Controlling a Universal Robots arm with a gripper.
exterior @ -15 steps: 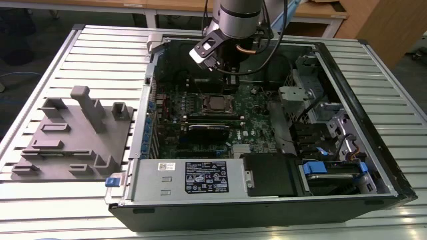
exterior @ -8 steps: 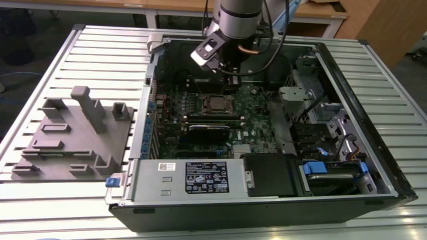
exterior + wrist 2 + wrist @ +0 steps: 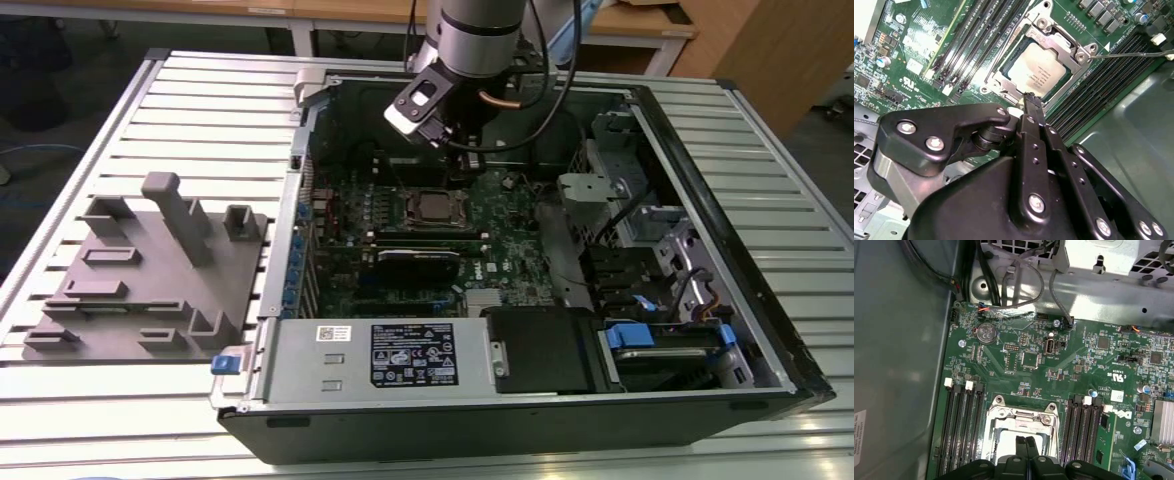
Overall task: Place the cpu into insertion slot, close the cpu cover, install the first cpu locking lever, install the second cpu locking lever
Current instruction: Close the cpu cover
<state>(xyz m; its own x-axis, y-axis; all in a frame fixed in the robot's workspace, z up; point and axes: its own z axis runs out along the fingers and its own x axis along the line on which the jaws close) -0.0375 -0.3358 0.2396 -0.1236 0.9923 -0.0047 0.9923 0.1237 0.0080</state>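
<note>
A slatted metal counter (image 3: 134,420) carries an open computer case (image 3: 507,440), with a grey fixture block (image 3: 147,270) beside it on the exterior view's left. The arm hangs over the motherboard (image 3: 501,255). Its end effector (image 3: 1031,98) is pinched together on nothing, tip just above the socket's edge. The cpu (image 3: 1036,70) lies flat in the insertion slot (image 3: 996,82), with the cpu cover (image 3: 1056,42) down over its rim. I'd judge the chip light, stiff and fragile, best touched at its edges. The second wrist view gives its silver top and a thin lever rod (image 3: 1126,53). The first wrist view gives the meeting fingertips (image 3: 1020,442) head-on.
</note>
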